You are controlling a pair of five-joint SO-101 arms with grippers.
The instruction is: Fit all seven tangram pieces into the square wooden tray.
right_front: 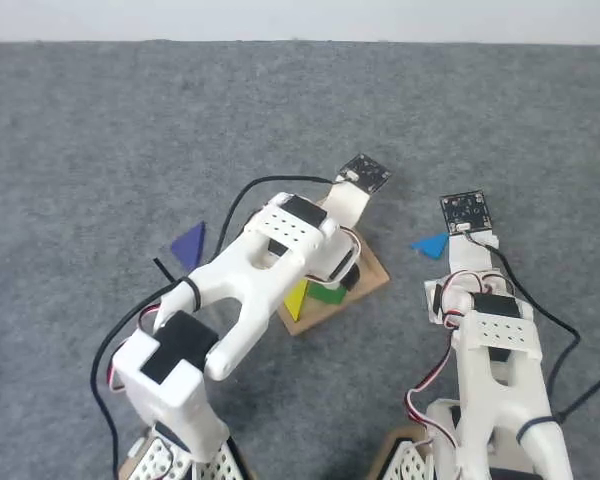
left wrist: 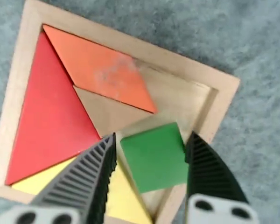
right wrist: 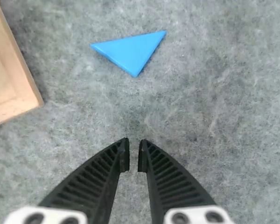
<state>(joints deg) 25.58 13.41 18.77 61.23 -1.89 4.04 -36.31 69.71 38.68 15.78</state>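
Finds left hand (left wrist: 152, 136) spread astride green square (left wrist: 154, 161) inside tray (left wrist: 224, 88), beside red triangle (left wrist: 46, 116), orange parallelogram (left wrist: 102, 70) and yellow triangle (left wrist: 123, 198); finds right hand (right wrist: 133, 144) pressed together over bench (right wrist: 224, 116) outside tray, near blue triangle (right wrist: 130, 49).

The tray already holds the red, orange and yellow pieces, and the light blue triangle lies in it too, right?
Not quite. The light blue triangle is outside the wooden tray, on the grey mat beside it, as the right wrist view shows. The red piece, orange piece and yellow piece are in the tray.
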